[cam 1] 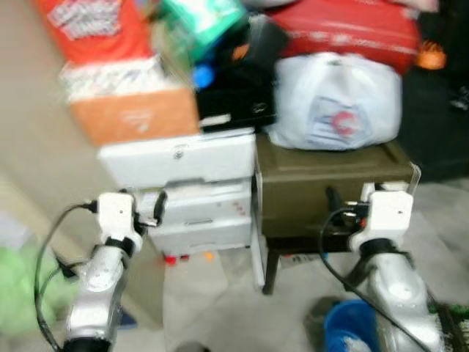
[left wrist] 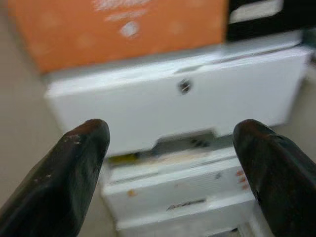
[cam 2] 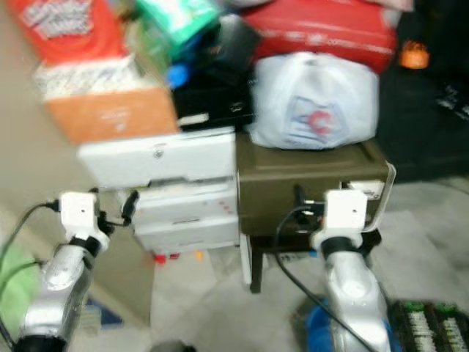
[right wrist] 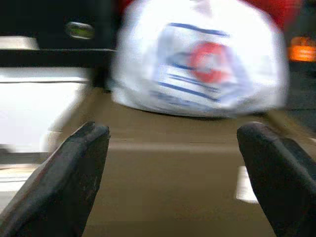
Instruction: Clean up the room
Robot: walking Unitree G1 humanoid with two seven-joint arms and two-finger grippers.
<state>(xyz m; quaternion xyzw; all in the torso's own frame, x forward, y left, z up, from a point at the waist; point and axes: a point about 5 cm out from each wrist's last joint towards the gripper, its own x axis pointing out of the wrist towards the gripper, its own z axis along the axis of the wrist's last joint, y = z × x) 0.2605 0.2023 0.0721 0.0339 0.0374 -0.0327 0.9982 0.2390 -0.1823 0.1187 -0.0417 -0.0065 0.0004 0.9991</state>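
Blurred clutter stacked against a beige wall, straight ahead. On the left, white storage boxes (cam 1: 179, 163) piled up, topped by an orange carton (cam 1: 135, 114) with red and green packages above. To the right, touching the white pile, an olive-brown cabinet (cam 1: 326, 183) on dark legs. On its top, a knotted white plastic bag (cam 1: 338, 101) with a red and blue logo; behind and above that, a red case (cam 1: 352, 33). Between bag and carton, a black box (cam 1: 238, 95). Near right on the floor, a blue bucket (cam 1: 352, 326). Far left, something pale green, too blurred to name.

Left gripper (left wrist: 173, 168) raised toward the white boxes, fingers spread wide, grasping nothing. Right gripper (right wrist: 175, 173) raised toward the cabinet and bag, likewise wide apart, touching nothing.
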